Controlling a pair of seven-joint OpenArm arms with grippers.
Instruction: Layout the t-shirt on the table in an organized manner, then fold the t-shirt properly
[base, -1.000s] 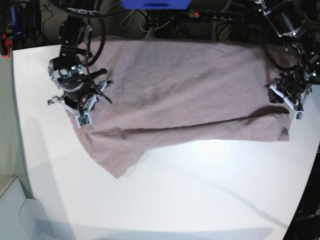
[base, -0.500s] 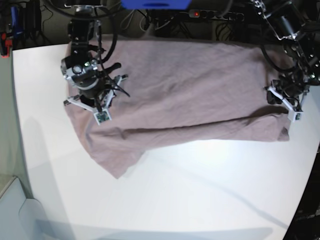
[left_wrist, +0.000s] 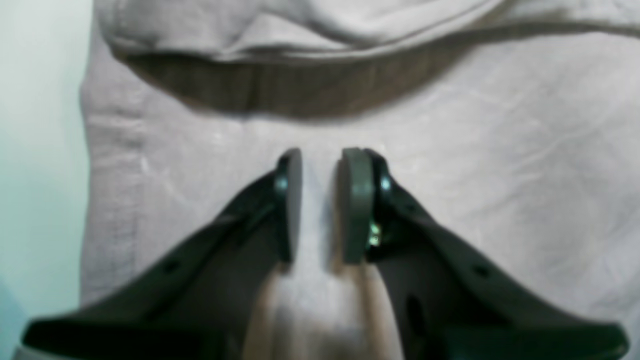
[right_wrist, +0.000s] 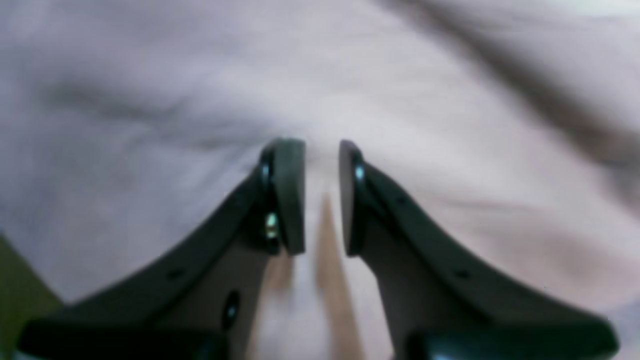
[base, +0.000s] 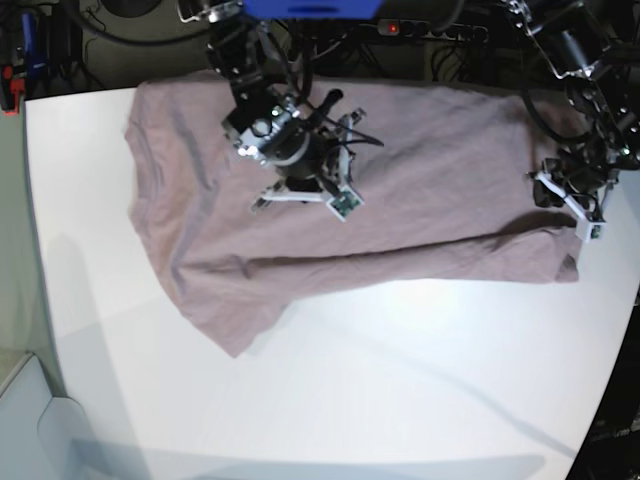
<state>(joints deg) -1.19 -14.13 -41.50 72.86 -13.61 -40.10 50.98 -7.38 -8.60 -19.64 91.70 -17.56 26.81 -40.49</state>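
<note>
- Left wrist view: the left gripper (left_wrist: 322, 200) points toward 12 o'clock with its two dark pads standing a narrow gap apart; pale mauve cloth shows through the gap, but whether any of it is pinched I cannot tell
- Under and around the fingers lies the t-shirt (left_wrist: 500, 165), wrinkled, with a folded-over layer running across the top from 10 to 2 o'clock and casting a dark shadow band below it
- At 9 o'clock a strip of the table (left_wrist: 40, 150) shows beside the shirt's hemmed edge
- Right wrist view: the right gripper (right_wrist: 322, 195) also points toward 12 o'clock, pads a little apart with nothing between them, so it reads as released; the picture is blurred
- The shirt fills nearly the whole view, a dark crease running from 12 toward 3 o'clock
- Base view: the t-shirt (base: 440, 170) lies spread over the far half of the table (base: 380, 380), a long fold running across its near side and a loose corner hanging toward 7 o'clock
- The right gripper (base: 300, 192) hangs over the middle of the shirt, at about 11 o'clock from the picture's centre
- The left gripper (base: 572, 205) sits at the shirt's edge at 3 o'clock, just above the folded corner
- A black power strip (base: 420, 30) with a red light lies beyond the table at 12 o'clock
</note>
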